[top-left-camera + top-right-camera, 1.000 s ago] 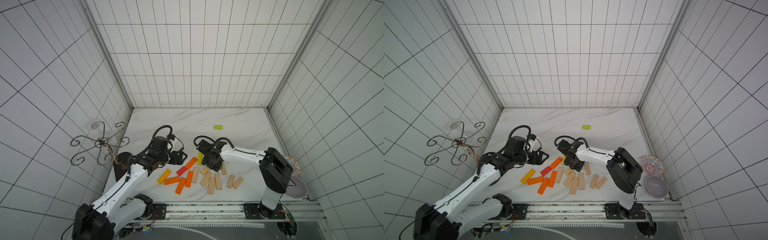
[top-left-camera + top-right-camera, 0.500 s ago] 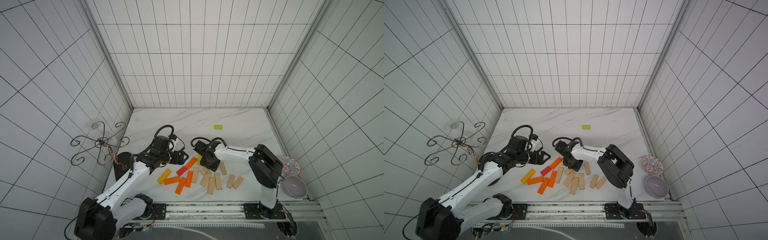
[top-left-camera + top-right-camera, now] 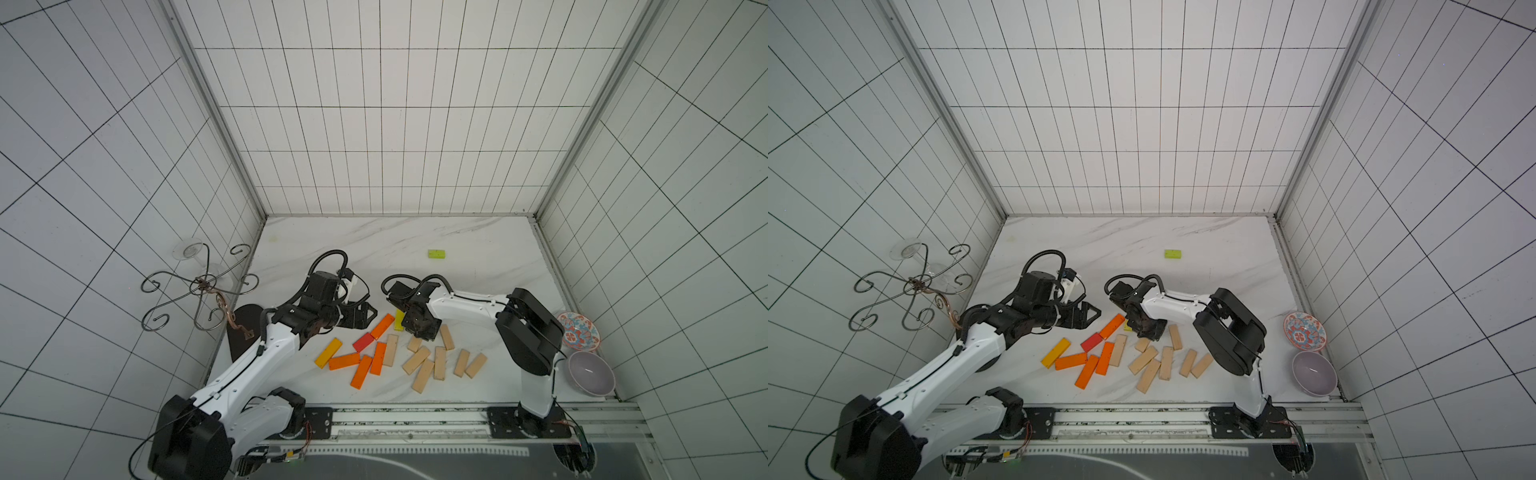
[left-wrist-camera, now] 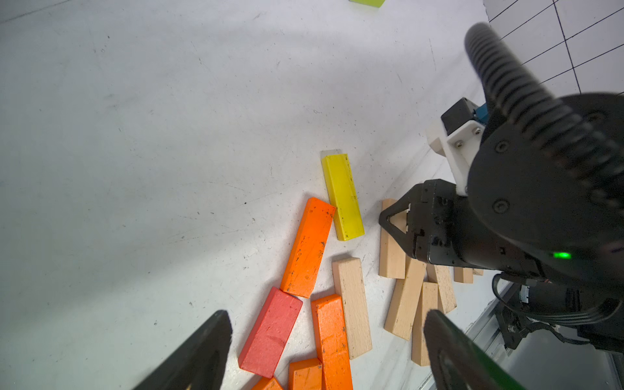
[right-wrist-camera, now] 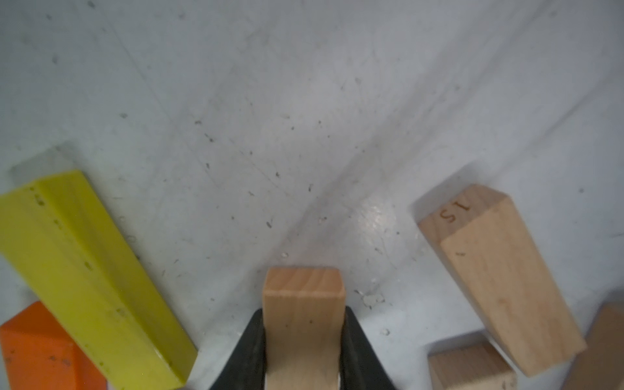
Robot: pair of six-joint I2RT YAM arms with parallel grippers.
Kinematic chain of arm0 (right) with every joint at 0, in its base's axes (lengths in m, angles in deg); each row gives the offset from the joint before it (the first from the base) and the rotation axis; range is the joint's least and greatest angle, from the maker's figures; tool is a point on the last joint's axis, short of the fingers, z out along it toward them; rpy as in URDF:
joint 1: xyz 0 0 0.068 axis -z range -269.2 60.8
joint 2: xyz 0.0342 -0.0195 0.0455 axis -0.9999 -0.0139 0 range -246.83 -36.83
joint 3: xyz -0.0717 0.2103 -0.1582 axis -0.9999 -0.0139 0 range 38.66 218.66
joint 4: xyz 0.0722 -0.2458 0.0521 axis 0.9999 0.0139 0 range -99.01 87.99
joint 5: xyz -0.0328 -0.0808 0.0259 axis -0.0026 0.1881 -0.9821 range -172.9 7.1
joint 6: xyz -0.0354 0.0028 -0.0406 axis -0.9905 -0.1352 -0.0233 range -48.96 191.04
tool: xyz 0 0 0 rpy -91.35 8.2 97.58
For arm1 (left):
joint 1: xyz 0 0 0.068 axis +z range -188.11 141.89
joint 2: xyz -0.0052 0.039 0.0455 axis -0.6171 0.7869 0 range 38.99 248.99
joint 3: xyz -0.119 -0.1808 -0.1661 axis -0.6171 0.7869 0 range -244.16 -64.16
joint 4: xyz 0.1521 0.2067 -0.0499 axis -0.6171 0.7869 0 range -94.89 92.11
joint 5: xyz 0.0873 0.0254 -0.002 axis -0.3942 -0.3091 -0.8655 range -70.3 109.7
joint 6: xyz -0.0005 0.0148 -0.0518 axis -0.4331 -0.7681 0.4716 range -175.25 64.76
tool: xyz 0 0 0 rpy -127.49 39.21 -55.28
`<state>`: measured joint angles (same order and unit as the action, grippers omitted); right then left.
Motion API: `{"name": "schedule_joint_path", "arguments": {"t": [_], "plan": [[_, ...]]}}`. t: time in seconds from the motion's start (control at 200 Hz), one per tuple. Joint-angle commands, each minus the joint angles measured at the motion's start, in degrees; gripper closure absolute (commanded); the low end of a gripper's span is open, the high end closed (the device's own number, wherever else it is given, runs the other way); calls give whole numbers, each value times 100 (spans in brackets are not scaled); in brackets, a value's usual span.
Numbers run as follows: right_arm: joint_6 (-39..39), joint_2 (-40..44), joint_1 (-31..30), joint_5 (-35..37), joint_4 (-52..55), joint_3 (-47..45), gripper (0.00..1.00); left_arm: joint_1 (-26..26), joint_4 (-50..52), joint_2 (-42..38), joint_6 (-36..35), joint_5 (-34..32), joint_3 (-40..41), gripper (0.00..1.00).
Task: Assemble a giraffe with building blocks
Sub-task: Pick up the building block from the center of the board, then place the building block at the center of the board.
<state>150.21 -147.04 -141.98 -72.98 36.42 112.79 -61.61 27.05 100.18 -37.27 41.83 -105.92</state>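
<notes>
Both top views: eight plain blocks [image 3: 416, 360], one red block [image 3: 363, 341].

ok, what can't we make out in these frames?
- Held wood block: only its end shows in the right wrist view, and the bottom edge cuts off the rest. In both top views the right gripper mostly covers it, so lifted or resting is unclear.
- Yellow block: partly hidden by that gripper in both top views.
</notes>
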Motion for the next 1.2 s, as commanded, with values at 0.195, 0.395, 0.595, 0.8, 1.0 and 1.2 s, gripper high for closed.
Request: {"name": "schedule_joint_path", "arguments": {"t": [0.195,0.395,0.595,0.8,1.0,1.2], "plan": [[-845,312,584,813,275,964,77,57,-81,123,-39,-42,-82,11],[-2751,421,1589,1085,-64,1512,80,57,-342,411,28,189,-273,11],[-4428,-392,2711,178,-243,2193,79,48,-620,935,137,309,-630,11],[-5355,-1337,3278,-159,-145,2854,84,15,-792,1522,169,386,-1036,11],[-5980,-1795,3561,-290,-198,3191,83,-56,-918,1864,216,432,-1280,12],[-6365,-1913,3688,-445,-188,3293,67,-49,-933,1967,189,406,-1291,12]]}}
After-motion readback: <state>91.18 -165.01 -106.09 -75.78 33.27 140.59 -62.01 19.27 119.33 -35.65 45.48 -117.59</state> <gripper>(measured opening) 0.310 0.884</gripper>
